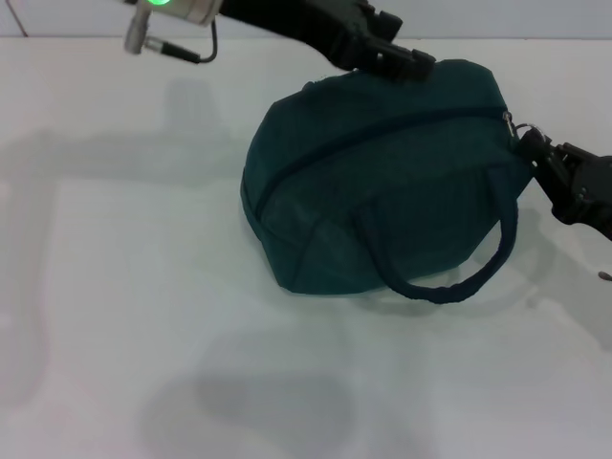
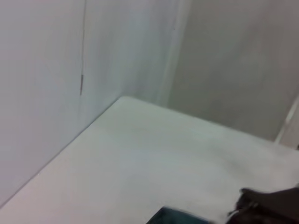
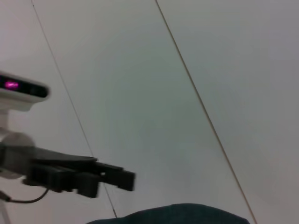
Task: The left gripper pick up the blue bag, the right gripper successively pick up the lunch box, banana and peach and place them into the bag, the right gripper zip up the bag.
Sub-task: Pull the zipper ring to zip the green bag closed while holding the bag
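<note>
The blue bag (image 1: 382, 191) lies on the white table, its zipper line running closed across the top and one loop handle (image 1: 449, 277) hanging at the front. My left gripper (image 1: 406, 59) reaches in from the back and is partly open at the bag's far top edge. In the right wrist view the left gripper (image 3: 117, 177) shows above the bag's top (image 3: 177, 214). My right gripper (image 1: 532, 145) is at the bag's right end, shut on the silver zipper pull (image 1: 523, 129). A sliver of the bag (image 2: 177, 217) shows in the left wrist view. The lunch box, banana and peach are out of view.
The white table (image 1: 124, 287) spreads wide to the left of the bag and in front of it. A wall and the table's far corner (image 2: 124, 99) show in the left wrist view.
</note>
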Controlling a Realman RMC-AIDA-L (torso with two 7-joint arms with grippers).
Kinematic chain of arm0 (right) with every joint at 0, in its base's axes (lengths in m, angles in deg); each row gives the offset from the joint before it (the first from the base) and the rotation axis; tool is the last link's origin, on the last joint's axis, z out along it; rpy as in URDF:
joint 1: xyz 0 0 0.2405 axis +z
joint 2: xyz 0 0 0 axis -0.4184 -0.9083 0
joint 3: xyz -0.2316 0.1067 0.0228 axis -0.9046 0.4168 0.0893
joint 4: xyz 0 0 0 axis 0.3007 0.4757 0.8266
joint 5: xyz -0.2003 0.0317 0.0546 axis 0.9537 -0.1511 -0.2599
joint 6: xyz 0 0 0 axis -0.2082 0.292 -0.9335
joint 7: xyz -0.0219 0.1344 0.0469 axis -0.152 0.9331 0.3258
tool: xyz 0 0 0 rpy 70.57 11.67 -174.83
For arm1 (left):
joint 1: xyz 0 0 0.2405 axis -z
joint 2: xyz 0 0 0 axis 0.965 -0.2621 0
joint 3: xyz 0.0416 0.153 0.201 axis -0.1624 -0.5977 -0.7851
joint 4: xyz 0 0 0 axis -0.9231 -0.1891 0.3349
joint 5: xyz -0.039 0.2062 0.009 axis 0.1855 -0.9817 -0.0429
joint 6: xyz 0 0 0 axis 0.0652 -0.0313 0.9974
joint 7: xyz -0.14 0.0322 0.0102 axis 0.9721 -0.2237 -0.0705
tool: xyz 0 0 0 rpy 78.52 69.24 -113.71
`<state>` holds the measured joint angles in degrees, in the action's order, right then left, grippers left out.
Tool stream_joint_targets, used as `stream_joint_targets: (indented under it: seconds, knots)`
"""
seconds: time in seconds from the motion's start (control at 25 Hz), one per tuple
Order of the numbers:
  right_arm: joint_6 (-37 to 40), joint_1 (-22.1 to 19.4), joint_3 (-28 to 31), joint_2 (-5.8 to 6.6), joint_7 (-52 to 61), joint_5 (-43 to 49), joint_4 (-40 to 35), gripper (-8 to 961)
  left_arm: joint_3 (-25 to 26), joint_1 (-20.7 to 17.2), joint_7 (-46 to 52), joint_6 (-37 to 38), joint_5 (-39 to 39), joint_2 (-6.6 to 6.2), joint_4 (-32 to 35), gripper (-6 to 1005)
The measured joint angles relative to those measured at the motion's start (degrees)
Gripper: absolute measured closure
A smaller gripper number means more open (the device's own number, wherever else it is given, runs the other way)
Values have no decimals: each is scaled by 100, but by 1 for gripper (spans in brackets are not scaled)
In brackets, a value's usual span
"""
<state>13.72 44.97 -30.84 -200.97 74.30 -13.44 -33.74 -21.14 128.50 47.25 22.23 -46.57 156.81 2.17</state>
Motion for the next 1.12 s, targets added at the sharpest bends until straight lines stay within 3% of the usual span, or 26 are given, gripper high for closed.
stream_joint_targets:
  seconds: [0.08, 0.32, 0.44, 0.76, 1.0, 1.12]
  knots:
    - [56, -3, -1, -2, 0, 2, 39, 951, -58, 303, 263, -72, -472, -12, -187, 361]
    - [168, -3, -11, -2, 0, 3, 65, 950, -244, 752, 601, -16, -1083, -107, -692, 271]
    - [176, -2, -52, -1, 0, 2, 91, 950, -270, 828, 711, 173, -1199, -107, -723, 226]
    - [266, -10, -78, -2, -6, 0, 136, 950, -332, 870, 986, 179, -1388, -92, -672, 234]
    - [268, -67, -76, 4, -6, -18, 143, 950, -335, 798, 843, 175, -1398, -57, -557, 394]
    - [272, -71, -68, 5, -6, -28, 143, 950, -335, 717, 836, 173, -1399, -44, -466, 540]
